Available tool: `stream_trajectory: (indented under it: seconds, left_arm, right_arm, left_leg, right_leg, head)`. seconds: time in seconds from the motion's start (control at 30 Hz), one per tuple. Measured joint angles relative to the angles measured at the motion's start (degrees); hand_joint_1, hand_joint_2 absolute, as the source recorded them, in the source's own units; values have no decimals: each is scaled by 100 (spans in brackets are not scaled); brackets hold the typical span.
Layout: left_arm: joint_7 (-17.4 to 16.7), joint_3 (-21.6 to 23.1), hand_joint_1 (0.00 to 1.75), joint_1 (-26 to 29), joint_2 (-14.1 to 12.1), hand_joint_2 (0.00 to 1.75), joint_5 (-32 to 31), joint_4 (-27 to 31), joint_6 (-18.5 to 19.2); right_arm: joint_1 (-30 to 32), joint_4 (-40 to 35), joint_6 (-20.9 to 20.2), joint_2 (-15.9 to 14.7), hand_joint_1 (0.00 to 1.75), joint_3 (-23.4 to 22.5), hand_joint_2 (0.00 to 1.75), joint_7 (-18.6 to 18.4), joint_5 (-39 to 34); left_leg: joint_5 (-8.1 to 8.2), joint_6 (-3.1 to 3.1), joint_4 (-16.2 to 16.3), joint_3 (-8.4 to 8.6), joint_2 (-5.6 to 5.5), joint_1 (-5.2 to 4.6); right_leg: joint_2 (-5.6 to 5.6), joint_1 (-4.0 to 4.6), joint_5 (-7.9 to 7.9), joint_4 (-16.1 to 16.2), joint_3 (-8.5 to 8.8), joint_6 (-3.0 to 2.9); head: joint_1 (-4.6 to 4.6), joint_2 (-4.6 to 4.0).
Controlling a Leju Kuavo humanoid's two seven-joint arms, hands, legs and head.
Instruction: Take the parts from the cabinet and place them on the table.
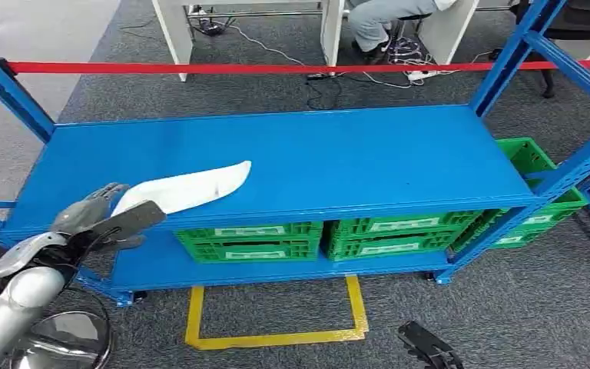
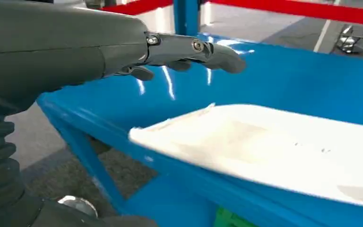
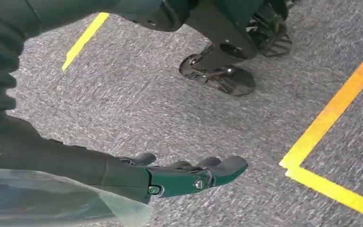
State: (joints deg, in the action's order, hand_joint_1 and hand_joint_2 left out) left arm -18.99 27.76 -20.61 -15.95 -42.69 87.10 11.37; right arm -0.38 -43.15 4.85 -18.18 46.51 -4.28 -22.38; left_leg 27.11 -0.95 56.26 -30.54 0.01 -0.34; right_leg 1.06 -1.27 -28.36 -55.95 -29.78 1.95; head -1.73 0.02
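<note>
A long white curved part (image 1: 188,188) lies on the blue shelf top (image 1: 338,157) near its front left edge. My left hand (image 1: 100,219) hovers at the part's left end with fingers stretched out and nothing in it. In the left wrist view the fingers (image 2: 194,52) reach over the shelf above the end of the white part (image 2: 264,146), apart from it. My right hand (image 1: 430,350) hangs low over the carpet. The right wrist view shows this hand (image 3: 184,175) holding nothing, its fingers extended.
Green crates (image 1: 250,240) (image 1: 399,231) sit on the lower shelf, and another green crate (image 1: 541,192) stands at the right end. Blue uprights (image 1: 507,65) frame the rack. A red tape (image 1: 276,68) runs behind it. A yellow floor marking (image 1: 276,334) lies in front. A person (image 1: 376,19) sits at the back.
</note>
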Motion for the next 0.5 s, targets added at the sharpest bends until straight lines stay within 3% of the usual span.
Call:
stream_trajectory:
  seconds: [0.5]
  left_arm:
    - [137, 293, 0, -427, 299, 175, -526, -679, 122]
  right_arm:
    - [-4, 28, -363, 197, 0, -607, 175, -52, 625]
  left_leg:
    - [-1, -1, 2, -1, 1, 0]
  right_leg:
    - [2, 0, 3, 0, -2, -1]
  head:
    - [0, 0]
